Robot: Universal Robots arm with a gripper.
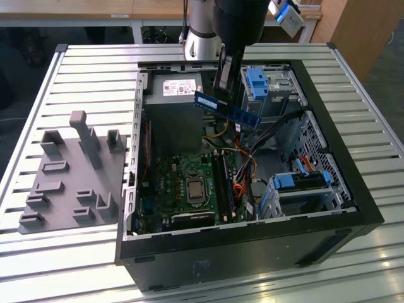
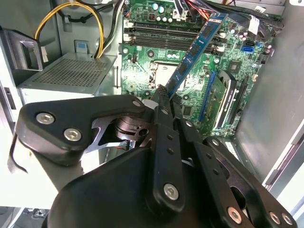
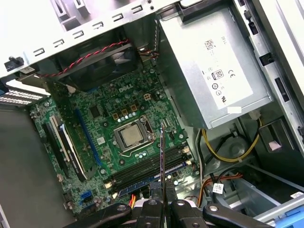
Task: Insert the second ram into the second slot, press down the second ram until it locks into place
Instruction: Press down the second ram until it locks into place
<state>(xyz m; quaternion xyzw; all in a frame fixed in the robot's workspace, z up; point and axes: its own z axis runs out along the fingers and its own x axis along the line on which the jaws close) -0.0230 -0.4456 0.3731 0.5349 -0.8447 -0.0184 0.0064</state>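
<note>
The gripper is closed on the ram. The stick is clamped between the two fingers across its flat faces, as is seen in both wrist views, at the gripper and the ram.

**Position.** In the exterior view the ram is held in the air above the open case, well apart from the board. It lies at about 12 o'clock from the slots, near the blue drive cage. Its long axis runs roughly from 10 o'clock to 4 o'clock, and it is tilted, not level. In the first wrist view the ram is seen edge-on over the slots, beside the socket. No contact with a slot is made.

**Handling.** The ram is judged to be light, thin and stiff. It is likely to be damaged by bending or twisting, and its chips and contact edge are delicate. The hold is best taken on the flat faces near the top edge, so that the contact edge is left free. In the exterior view the hold appears to be near mid-length, which cannot be confirmed from the wrist views.

**Surroundings.** A grey fixture is set on the table at 9 o'clock from the case.
</note>
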